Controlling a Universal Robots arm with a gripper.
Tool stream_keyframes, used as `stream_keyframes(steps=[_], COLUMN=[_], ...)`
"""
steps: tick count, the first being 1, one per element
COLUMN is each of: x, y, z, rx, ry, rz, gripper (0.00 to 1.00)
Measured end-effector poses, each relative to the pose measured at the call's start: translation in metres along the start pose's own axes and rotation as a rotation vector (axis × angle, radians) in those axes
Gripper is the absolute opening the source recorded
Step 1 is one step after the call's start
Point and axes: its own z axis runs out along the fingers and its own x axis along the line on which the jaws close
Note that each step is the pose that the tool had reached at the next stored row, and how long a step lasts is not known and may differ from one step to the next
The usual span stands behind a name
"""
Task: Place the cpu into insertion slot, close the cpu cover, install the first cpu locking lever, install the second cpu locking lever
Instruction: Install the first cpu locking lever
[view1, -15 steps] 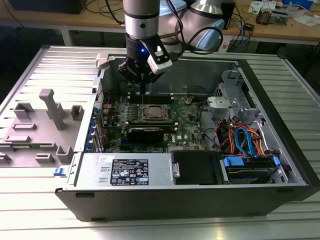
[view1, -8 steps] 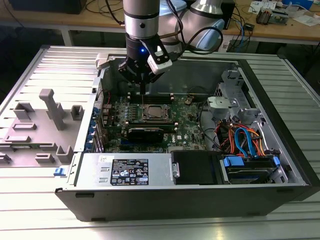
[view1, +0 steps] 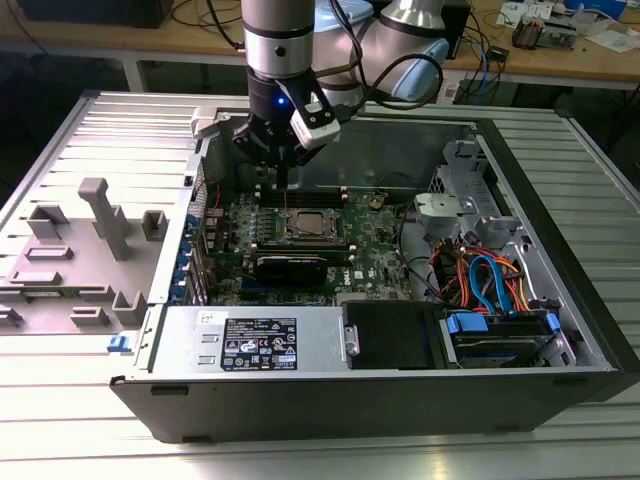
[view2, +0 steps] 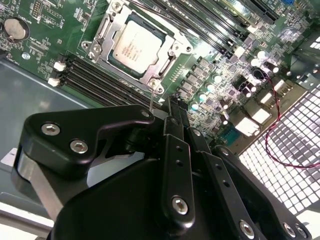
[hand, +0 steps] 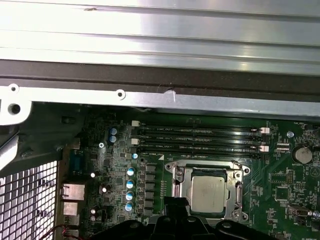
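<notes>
Your cpu (view2: 134, 44) lies flat, metal top up, in the insertion slot (hand: 173, 175), its edges square to the memory slots (hand: 200, 136), with the cpu cover (view2: 169, 50) down around it. Your gripper (view2: 172, 106) hovers above the socket's corner, fingers pressed together beside a thin upright locking lever (view2: 151, 97); they do not pinch it.

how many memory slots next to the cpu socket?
4 memory slots, long, black and parallel in one bank in the first wrist view. One lies right beside the insertion slot, and the other three step away toward the chassis edge. Others may be hidden elsewhere.
</notes>
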Motion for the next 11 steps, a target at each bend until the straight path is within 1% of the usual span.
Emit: stream_keyframes(steps=[5,11], x=[0.0056,0.0065], y=[0.0008,0.0033], z=[0.0009,0.0071], rx=[-0.0005,-0.0005], ry=[0.0001,0.0015], rz=[0.0,0.0], gripper=[0.11,0.11])
